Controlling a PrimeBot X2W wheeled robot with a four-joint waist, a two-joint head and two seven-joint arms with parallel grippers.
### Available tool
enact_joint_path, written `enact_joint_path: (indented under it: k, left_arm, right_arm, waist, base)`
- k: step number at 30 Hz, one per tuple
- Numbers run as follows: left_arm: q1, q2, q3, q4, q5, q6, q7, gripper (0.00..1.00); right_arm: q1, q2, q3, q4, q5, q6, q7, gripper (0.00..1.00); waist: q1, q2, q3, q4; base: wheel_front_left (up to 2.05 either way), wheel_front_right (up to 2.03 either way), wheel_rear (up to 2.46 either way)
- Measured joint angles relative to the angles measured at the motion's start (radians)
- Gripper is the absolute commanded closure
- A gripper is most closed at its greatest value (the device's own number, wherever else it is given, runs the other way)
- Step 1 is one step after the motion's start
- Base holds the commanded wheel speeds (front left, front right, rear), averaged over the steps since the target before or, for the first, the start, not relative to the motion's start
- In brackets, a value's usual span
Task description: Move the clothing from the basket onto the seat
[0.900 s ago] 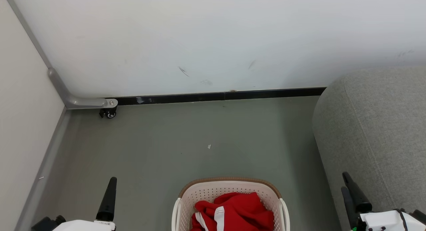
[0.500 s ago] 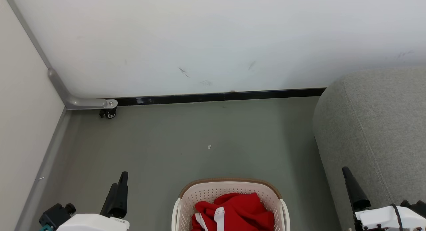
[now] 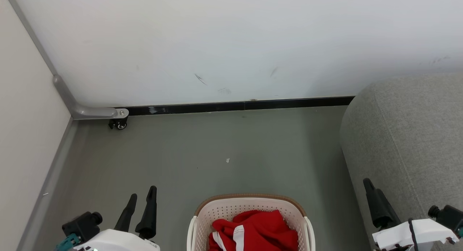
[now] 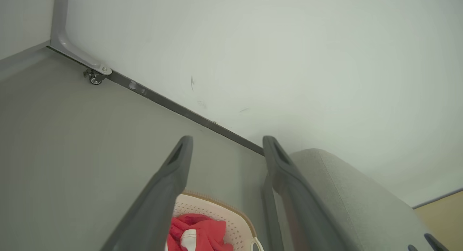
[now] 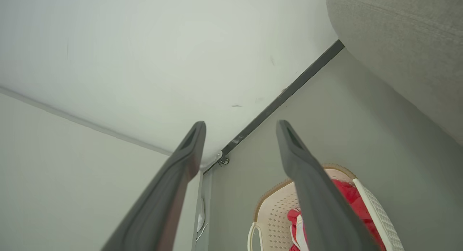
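Observation:
Bright red clothing (image 3: 253, 229) with white stripes lies bunched in the cream basket (image 3: 249, 197) at the bottom centre of the head view. The grey seat (image 3: 408, 142) fills the right side. My left gripper (image 3: 143, 192) hangs open above the floor, left of the basket. My right gripper (image 3: 369, 184) stands over the seat's left edge, fingers overlapping there. The left wrist view shows the left gripper (image 4: 228, 139) open and empty, with clothing (image 4: 199, 229), basket (image 4: 220, 207) and seat (image 4: 354, 193) beyond. In the right wrist view the right gripper (image 5: 241, 123) is open above basket (image 5: 275, 207) and clothing (image 5: 345, 193).
A white wall with a black baseboard (image 3: 235, 106) closes the back. A pale partition (image 3: 25, 135) on a grey frame with a caster wheel (image 3: 117, 123) bounds the left. A small white scrap (image 3: 227, 160) lies on the grey floor ahead of the basket.
My left gripper has moved right and turned, so both fingers now show apart. The right gripper has drifted slightly up and left. Basket and clothing have not moved.

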Motion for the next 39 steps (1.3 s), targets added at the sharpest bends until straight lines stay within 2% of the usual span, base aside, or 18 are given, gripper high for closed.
enact_joint_path:
  k: [12, 39]
  left_arm:
    - [0.000, 0.009, -0.080, 0.001, 0.257, 0.062, -0.048, 0.00]
    - [-0.001, 0.011, -0.157, 0.036, 0.617, 0.212, -0.142, 0.00]
  right_arm:
    - [0.001, -0.005, 0.014, -0.011, -0.264, 0.000, -0.047, 0.00]
    - [0.022, -0.011, 0.029, -0.018, -0.660, 0.000, -0.136, 0.00]
  waist:
    - [-0.0088, 0.0000, 0.009, 0.001]
    - [-0.0104, 0.0000, 0.001, 0.009]
  base:
    - [0.00, 0.00, 0.00]
    - [0.00, 0.00, 0.00]
